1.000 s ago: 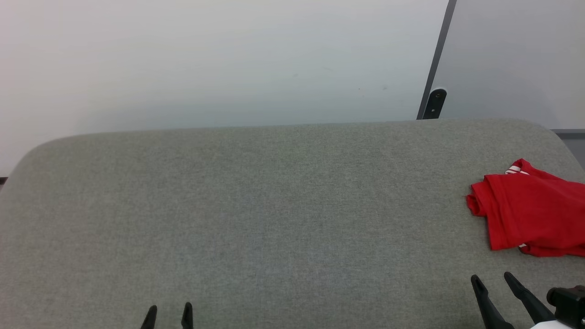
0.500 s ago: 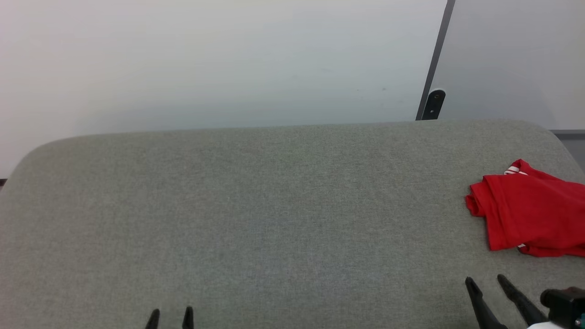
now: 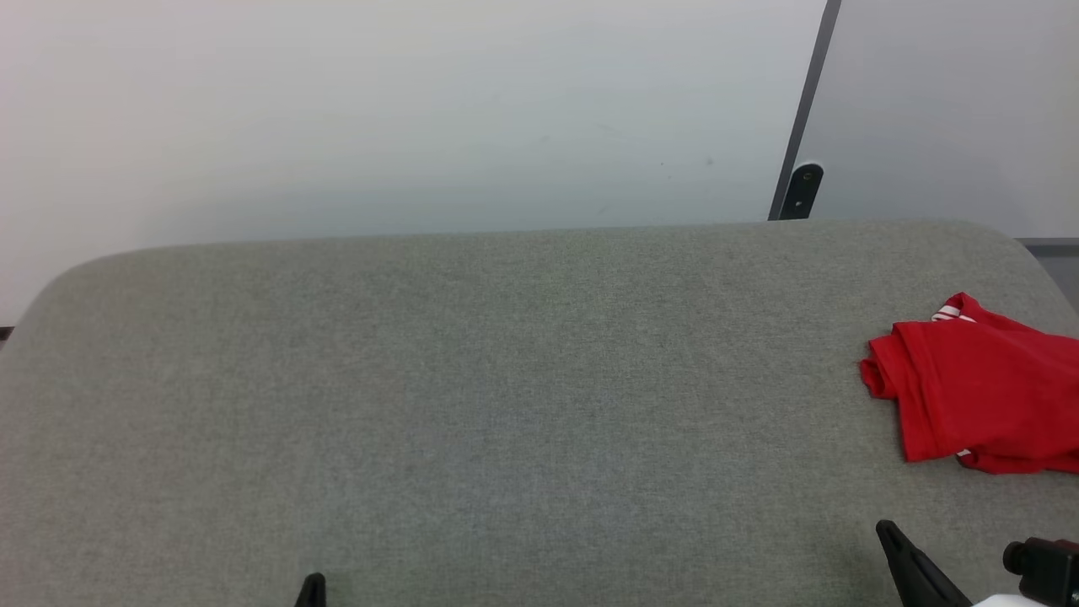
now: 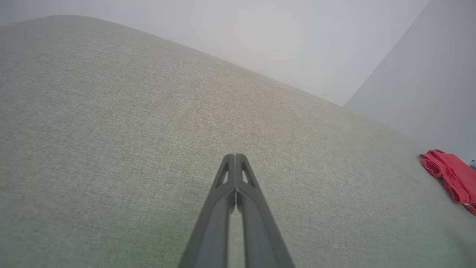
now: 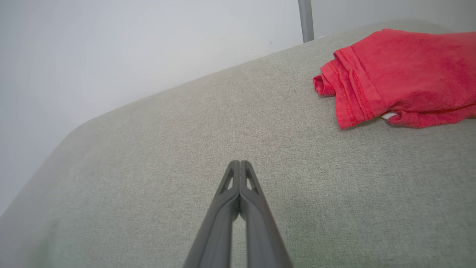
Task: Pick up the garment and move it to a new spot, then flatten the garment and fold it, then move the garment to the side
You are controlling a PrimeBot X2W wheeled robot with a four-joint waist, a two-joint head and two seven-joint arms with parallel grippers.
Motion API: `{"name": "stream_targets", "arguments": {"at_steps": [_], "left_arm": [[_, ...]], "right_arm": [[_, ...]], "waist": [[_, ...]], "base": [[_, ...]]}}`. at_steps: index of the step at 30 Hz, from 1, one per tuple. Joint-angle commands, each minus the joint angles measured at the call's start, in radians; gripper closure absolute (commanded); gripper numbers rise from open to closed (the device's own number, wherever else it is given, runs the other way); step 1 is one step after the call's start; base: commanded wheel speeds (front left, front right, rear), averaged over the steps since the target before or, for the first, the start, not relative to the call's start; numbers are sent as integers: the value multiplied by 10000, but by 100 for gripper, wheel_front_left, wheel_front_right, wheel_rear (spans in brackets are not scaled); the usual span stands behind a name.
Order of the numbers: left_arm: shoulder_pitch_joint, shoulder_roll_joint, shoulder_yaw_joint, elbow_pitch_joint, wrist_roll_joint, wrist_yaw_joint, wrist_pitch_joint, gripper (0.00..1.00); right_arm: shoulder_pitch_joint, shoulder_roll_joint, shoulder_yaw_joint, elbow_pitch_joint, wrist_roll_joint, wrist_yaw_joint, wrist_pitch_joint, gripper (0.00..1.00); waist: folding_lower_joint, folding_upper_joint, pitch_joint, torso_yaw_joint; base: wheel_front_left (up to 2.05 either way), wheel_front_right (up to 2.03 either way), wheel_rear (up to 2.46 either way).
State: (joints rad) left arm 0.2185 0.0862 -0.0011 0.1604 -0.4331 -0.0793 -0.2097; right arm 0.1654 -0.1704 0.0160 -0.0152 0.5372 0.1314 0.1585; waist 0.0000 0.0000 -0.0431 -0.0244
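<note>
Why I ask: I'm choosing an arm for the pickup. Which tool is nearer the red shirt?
Right. The right tool, shut, sits just short of the garment, which lies ahead to its right. The left tool, also shut, is far off to the garment's left.

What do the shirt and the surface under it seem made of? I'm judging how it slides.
Shirt: soft red cloth, matte, probably cotton knit; stitched hem, limp folds.
Surface: grey woven upholstery, matte, likely padded; visible weave, rounded edge.
</note>
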Motion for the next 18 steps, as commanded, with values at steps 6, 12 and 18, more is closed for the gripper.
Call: {"name": "stream_targets", "arguments": {"at_steps": [6,12,18], "left_arm": [[-488,-13,148,-44,-1179,-95,298,100],[-738,-41,236,29,-2112,-130,553,100],[-971,-70,317,102,-2987,-171,793,100]], "right_arm": [[-502,88,-185,126,1090,-2,-98,100],[-713,183,-288,340,1945,-2,-129,100],[-904,274,-379,541,2735,-3,-164,100]], "waist": [[0,0,25,13],[0,0,49,26],[0,0,73,39]], "base": [[0,0,0],[0,0,0],[0,0,0]]}}
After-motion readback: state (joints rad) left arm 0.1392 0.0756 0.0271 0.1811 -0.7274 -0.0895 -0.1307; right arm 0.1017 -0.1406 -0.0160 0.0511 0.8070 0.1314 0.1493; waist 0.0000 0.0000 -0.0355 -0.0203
